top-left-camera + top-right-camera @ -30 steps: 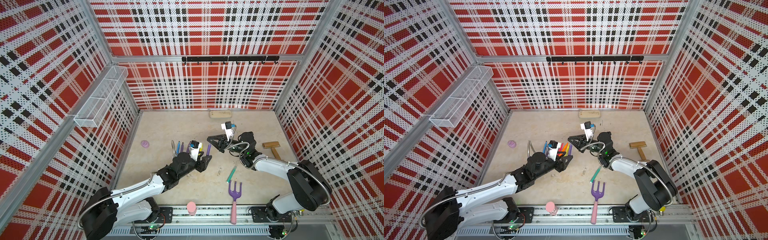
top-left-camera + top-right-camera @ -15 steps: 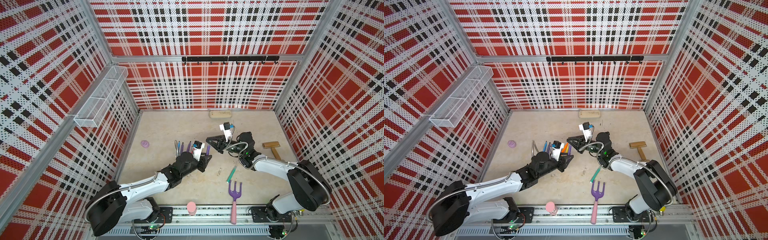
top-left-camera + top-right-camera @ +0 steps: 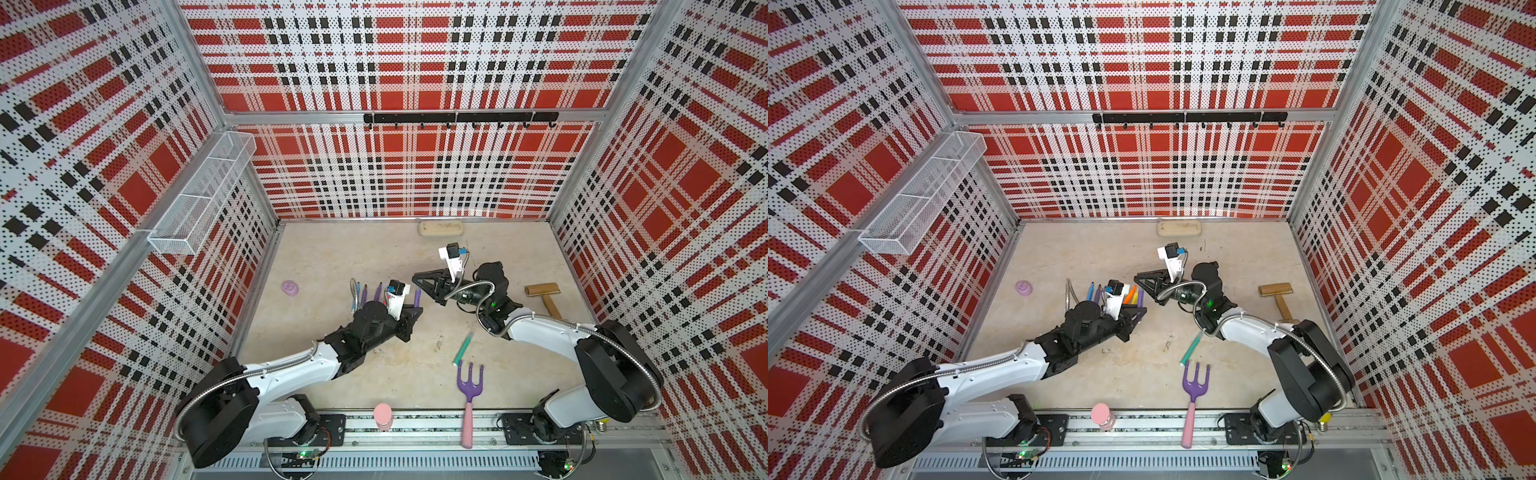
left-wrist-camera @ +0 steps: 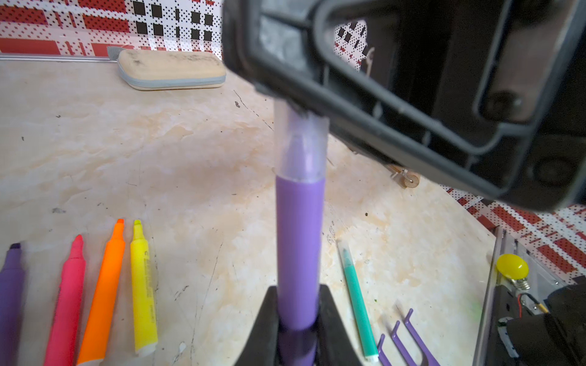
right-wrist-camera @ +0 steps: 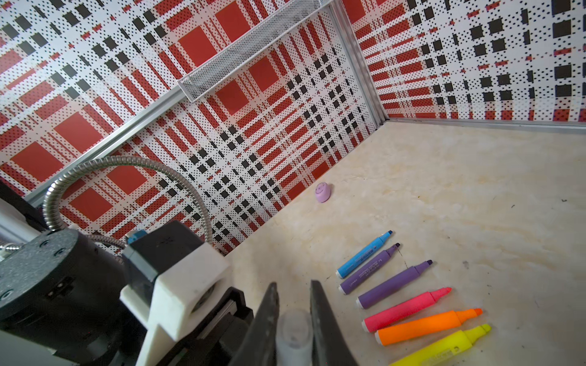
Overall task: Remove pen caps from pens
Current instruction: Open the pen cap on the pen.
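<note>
A purple pen (image 4: 299,240) is held off the floor between the two arms, seen in both top views (image 3: 417,296). My left gripper (image 4: 298,294) is shut on its barrel. A clear pen cap (image 4: 299,149) still covers its tip, and my right gripper (image 5: 293,285) is shut on that cap (image 5: 293,332). Several uncapped pens lie in a row on the floor: blue (image 5: 364,255), two purple (image 5: 394,285), pink-red (image 5: 406,310), orange (image 5: 428,326) and yellow (image 5: 444,347). A teal pen (image 3: 463,348) lies apart, near the front. It wears a clear cap too.
A purple garden fork (image 3: 469,390) with a pink handle lies by the front rail. A beige block (image 3: 440,228) sits at the back wall and a wooden tool (image 3: 544,293) at the right. A lilac knob (image 3: 290,287) sits left, and a wire basket (image 3: 199,199) hangs on the left wall.
My left gripper has shut on the purple pen's barrel; it stood open a second ago. The right gripper has stayed shut on the cap, barely moving.
</note>
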Motion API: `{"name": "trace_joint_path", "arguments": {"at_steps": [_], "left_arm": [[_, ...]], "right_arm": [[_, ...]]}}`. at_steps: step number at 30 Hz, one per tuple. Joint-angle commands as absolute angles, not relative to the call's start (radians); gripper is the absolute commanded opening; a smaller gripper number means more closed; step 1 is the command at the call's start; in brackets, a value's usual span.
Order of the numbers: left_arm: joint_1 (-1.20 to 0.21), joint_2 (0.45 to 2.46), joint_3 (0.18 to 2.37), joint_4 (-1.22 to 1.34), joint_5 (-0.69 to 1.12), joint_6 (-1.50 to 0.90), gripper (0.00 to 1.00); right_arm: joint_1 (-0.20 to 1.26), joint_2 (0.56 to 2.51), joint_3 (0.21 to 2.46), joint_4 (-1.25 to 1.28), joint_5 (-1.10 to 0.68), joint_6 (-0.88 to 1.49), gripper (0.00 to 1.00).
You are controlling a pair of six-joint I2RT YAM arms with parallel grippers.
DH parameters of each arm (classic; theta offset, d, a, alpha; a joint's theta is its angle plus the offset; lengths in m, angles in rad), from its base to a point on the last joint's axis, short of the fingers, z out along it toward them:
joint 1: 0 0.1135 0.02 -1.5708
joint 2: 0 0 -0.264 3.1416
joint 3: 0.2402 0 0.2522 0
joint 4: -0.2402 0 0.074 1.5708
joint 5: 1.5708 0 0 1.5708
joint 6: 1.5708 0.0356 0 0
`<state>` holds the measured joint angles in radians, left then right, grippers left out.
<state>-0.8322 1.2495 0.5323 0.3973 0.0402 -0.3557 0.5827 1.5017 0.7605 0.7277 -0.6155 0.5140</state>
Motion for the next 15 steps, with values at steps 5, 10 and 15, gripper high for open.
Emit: {"name": "trace_joint_path", "arguments": {"at_steps": [5,10,15], "left_arm": [[-0.833,1.303,0.556,0.377,0.123,-0.355,0.0],[-0.834,1.337,0.555,0.359,0.147,-0.368,0.0],[-0.833,1.372,0.56,0.339,0.172,-0.379,0.0]], "right_arm": [[0.559,1.479,0.899,0.731,-0.537,0.452,0.0],[0.539,1.464,0.954,0.715,-0.486,0.437,0.0],[0.518,1.45,0.955,0.765,-0.422,0.456,0.0]]}}
